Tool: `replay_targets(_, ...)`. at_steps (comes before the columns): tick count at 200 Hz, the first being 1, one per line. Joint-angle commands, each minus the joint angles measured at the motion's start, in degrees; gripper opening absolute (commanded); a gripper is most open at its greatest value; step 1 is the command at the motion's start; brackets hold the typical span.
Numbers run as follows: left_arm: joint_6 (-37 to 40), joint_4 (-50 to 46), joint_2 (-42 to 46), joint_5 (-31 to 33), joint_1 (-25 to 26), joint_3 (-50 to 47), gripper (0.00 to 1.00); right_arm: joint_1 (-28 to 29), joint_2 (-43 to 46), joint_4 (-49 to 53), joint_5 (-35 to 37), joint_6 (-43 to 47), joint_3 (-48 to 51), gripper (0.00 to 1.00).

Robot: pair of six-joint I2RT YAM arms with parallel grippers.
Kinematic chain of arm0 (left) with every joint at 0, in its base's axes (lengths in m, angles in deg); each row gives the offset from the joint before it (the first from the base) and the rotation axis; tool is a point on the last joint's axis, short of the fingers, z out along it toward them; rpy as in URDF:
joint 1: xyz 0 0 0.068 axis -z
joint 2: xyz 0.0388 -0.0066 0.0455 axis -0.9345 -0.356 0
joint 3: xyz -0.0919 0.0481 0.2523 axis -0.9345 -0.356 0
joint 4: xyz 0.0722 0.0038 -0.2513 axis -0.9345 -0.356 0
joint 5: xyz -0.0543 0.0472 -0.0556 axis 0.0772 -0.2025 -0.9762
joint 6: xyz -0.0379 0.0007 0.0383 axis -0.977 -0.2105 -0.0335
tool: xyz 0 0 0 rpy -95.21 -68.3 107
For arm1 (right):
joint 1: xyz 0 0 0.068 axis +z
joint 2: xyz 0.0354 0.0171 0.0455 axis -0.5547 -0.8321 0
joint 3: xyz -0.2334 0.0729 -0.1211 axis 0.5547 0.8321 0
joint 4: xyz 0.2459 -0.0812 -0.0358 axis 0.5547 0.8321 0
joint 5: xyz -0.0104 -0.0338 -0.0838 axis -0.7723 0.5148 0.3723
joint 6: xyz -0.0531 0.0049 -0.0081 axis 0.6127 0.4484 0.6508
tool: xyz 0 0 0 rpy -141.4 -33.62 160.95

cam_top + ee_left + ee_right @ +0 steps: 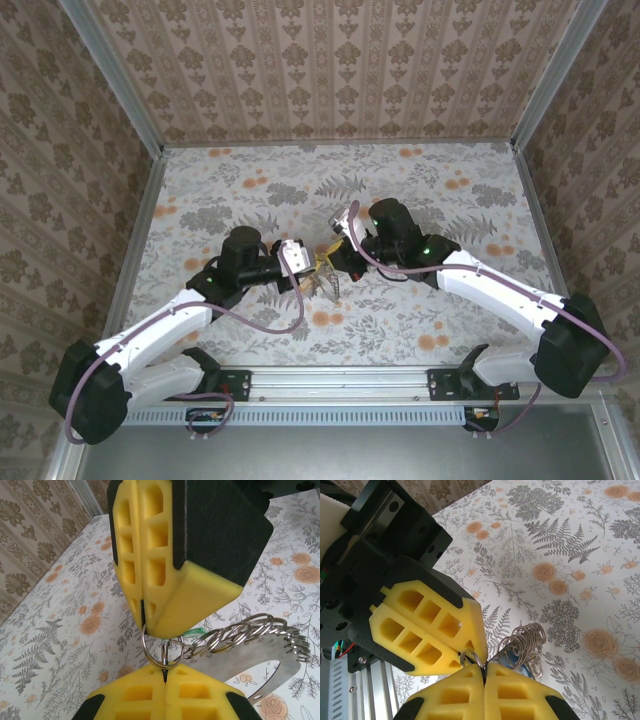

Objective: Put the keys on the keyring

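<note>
Yellow pads (150,555), silvery keyring (240,630), floral-patterned table (60,630)

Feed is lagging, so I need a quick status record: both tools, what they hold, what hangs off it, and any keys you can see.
left tool: shut, pinching the split ring
right tool: shut on the same split ring, opposite side
position: tools tip to tip over the middle of the table
ring cluster: linked silvery rings trailing from the split ring
metal strip: curved, beyond the cluster
keys: green piece and blue piece, mostly hidden; whether they are threaded, cannot tell
</note>
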Motion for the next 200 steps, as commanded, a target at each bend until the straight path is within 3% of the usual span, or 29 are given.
replay_targets(1,-1.73,5.67,1.02,-1.33,0.84,0.39,0.0,-0.72,-0.96,3.81,2.45,-0.7,-1.09,0.0)
replay_targets(101,-2.74,5.71,1.52,0.51,0.95,0.65,0.0,-1.16,0.36,4.3,6.53,-2.44,-0.7,0.0)
replay_targets(168,-3.04,7.63,1.83,-0.63,1.02,0.21,0.0,-1.95,-0.25,3.69,3.28,-2.88,-0.52,0.0)
replay_targets(185,-3.2,9.0,1.87,-1.42,1.14,-0.27,0.0,-2.67,0.15,3.22,0.58,-1.64,0.05,0.18)
replay_targets(200,-3.14,9.96,2.11,-1.87,1.18,-0.8,0.0,-3.47,1.21,3.25,-1.4,0.63,0.38,0.23)
